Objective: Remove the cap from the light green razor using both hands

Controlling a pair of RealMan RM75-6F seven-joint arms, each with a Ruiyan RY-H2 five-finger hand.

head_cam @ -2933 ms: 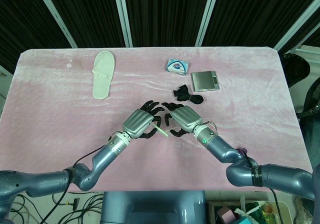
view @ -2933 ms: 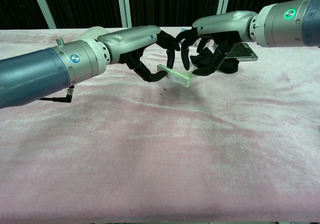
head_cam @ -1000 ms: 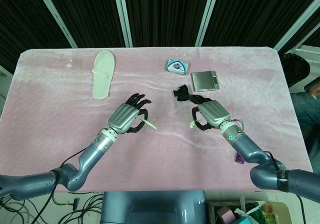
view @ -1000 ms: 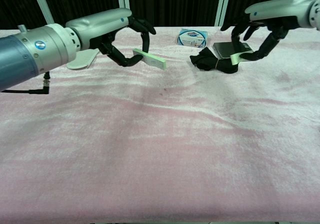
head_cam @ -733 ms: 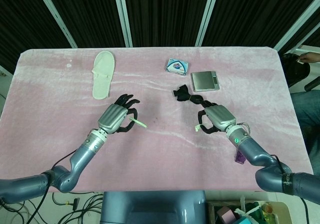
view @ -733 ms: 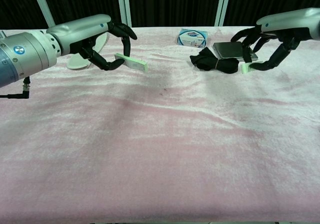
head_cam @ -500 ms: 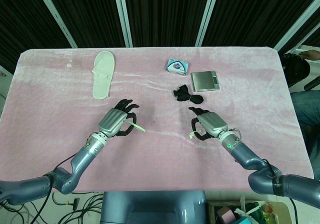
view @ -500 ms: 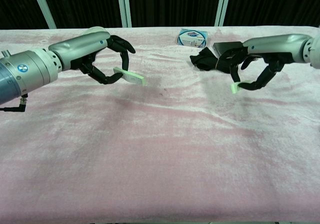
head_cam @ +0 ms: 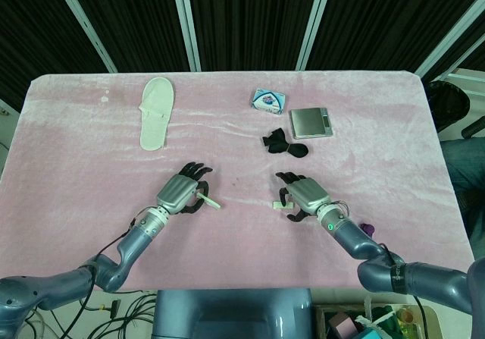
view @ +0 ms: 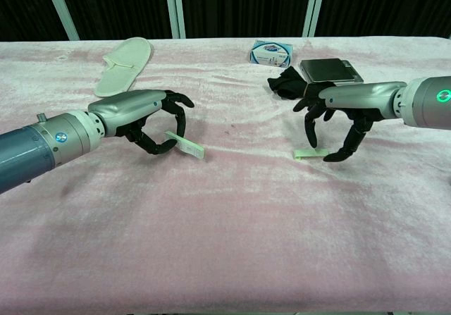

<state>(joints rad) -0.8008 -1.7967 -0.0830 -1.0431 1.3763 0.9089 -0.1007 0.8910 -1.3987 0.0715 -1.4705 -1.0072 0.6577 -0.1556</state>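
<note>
Pale green, the razor (view: 184, 146) sits pinched in my left robot hand (head_cam: 180, 192) low over the pink counter (view: 232, 223), its long axis slanting toward my right. My right robot hand (view: 331, 128) arches over the cap (view: 305, 153) on the counter, fingers spread; whether they touch it, I cannot tell.

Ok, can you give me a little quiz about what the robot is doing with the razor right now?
1. True or false: the cap is off the light green razor and apart from it.
2. What does the left hand hold? A. the razor B. a spoon C. nothing
3. Fill the gap: the white slipper lies on a ___ tablecloth.

Key: 1 true; 2 A; 3 pink.
</note>
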